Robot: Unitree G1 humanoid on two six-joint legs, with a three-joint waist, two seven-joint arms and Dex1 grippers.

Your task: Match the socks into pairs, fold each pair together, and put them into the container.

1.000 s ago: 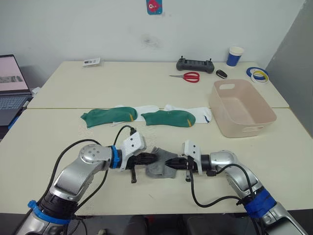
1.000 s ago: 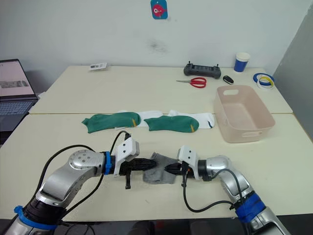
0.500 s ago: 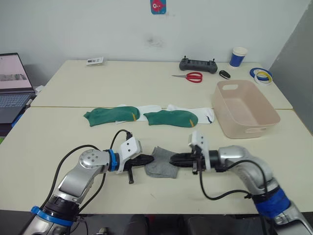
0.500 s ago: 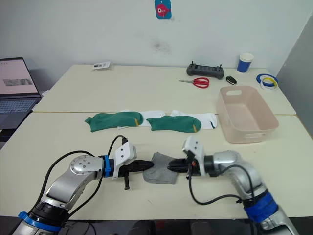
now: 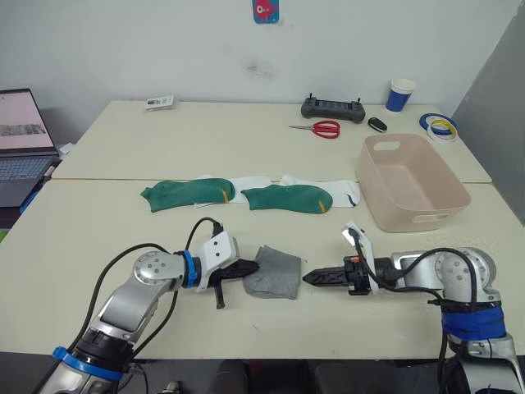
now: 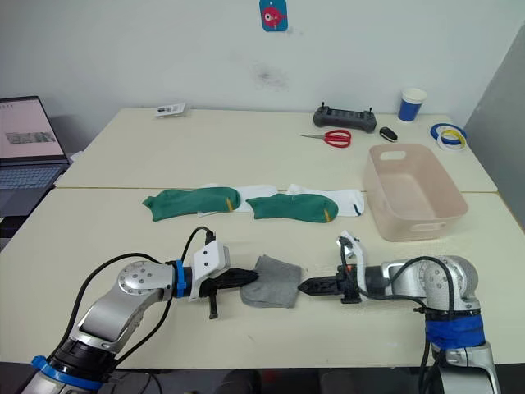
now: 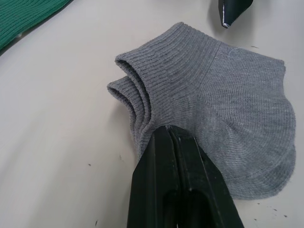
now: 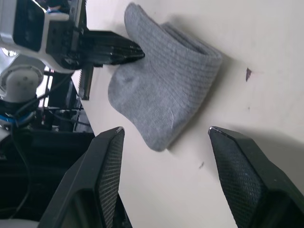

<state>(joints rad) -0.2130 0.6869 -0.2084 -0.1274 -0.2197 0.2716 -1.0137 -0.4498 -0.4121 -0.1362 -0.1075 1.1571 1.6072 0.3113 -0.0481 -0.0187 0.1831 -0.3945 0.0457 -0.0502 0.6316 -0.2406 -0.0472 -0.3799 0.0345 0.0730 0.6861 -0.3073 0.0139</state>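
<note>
Folded grey socks [image 5: 275, 272] flat on the counter [image 5: 107, 230], pinched at one edge by the closed left hand [image 5: 248, 268]. Right hand [image 5: 312, 278] just beside the pair's other edge, apart from it, fingers partly open. Green socks [image 5: 185, 194] farther back in a row over white ones; pink container [image 5: 414, 182] off to the right.

We see silver-grey metal arms with round shoulder-like joints, blue rings at wrists and forearms, white wrist housings, looping black cables, left tool [image 5: 246, 268] and right tool [image 5: 314, 278] with tapering black fingers
</note>
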